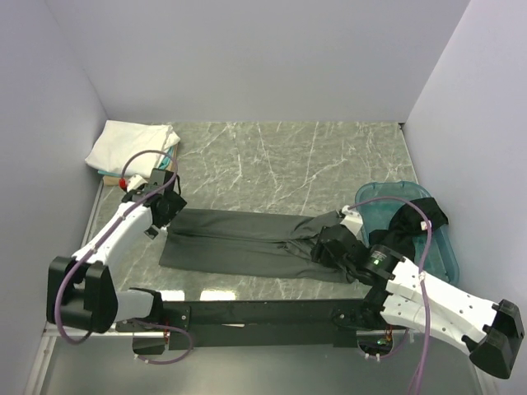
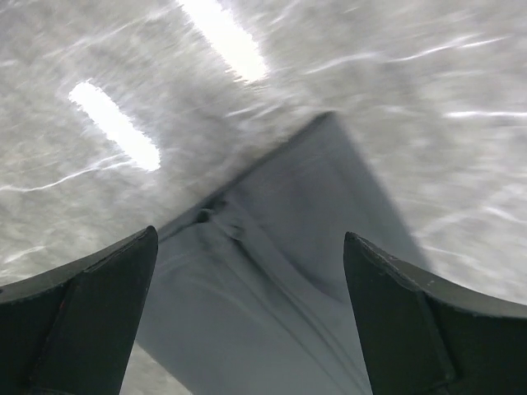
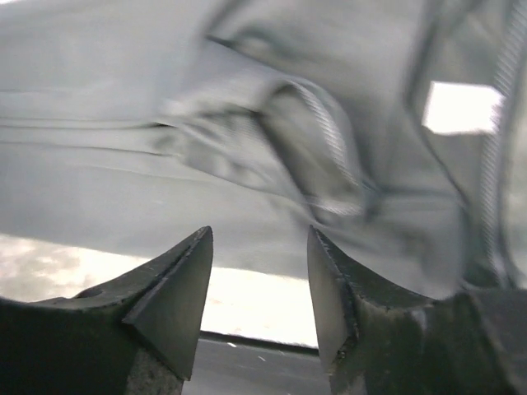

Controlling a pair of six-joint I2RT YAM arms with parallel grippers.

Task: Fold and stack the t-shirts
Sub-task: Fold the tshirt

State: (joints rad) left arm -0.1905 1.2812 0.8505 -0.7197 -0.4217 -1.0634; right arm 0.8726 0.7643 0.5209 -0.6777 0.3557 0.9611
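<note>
The dark charcoal-grey t-shirt [image 1: 239, 243] lies as a long, flattened band across the near half of the marble-patterned surface [image 1: 288, 156]. It runs from the left tool [image 1: 169, 202] to the right tool [image 1: 329, 243].

Left tool: jaws spread wide, nothing between them. It is positioned over the shirt's far-left corner, which the left wrist view shows as a pointed fold on bare surface. That view is blurred, and contact with the cloth cannot be confirmed.

Right tool: jaws parted with a narrow gap, no cloth between the fingertips. It sits at the bunched right end of the shirt, with rumpled fabric directly ahead of it.

A folded white t-shirt [image 1: 128, 144] rests in the far-left corner on a teal t-shirt [image 1: 170, 156], of which only an edge shows. A black t-shirt [image 1: 412, 218] lies crumpled in the teal bin [image 1: 445, 255] at the right.
</note>
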